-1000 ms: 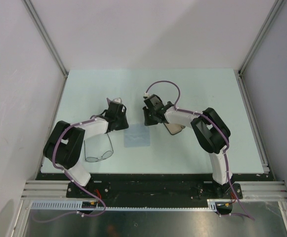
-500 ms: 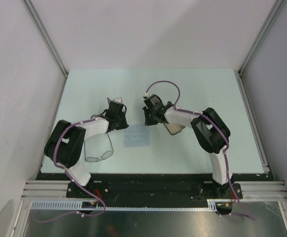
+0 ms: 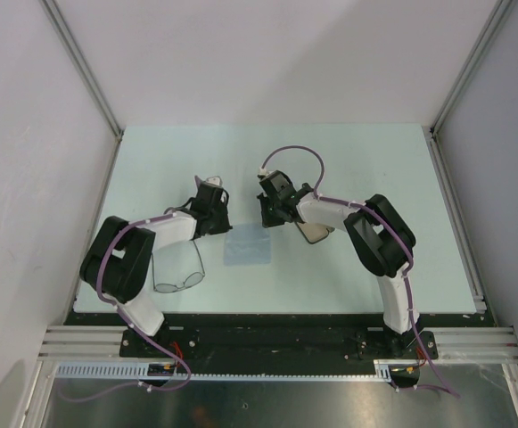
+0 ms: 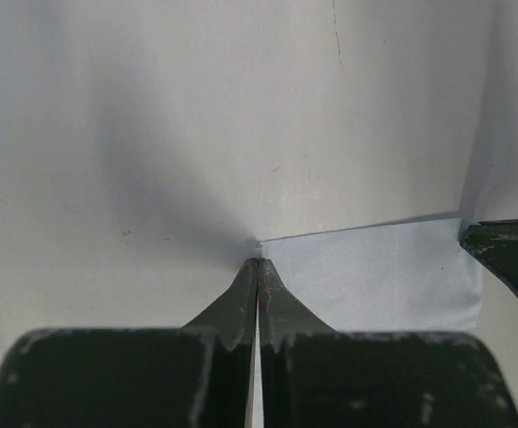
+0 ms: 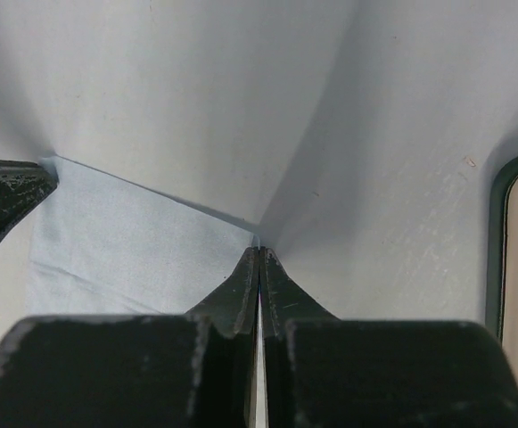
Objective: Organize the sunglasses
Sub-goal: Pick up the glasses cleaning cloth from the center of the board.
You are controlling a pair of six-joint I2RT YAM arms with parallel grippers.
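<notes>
Sunglasses (image 3: 178, 273) lay untouched lower left while both arms' fingers (image 4: 257, 287) pinched the cloth's (image 3: 246, 247) top corners, apparently for folding.

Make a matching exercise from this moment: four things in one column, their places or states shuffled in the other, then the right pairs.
Things:
1. sunglasses
2. cloth
3. left gripper
4. case

Places or states:
A. under the right arm's forearm
B. shut, tips at a far corner of the cloth
C. beside the left arm's elbow, near the front edge
D. flat between the two grippers

Pairs: 1-C, 2-D, 3-B, 4-A
</notes>
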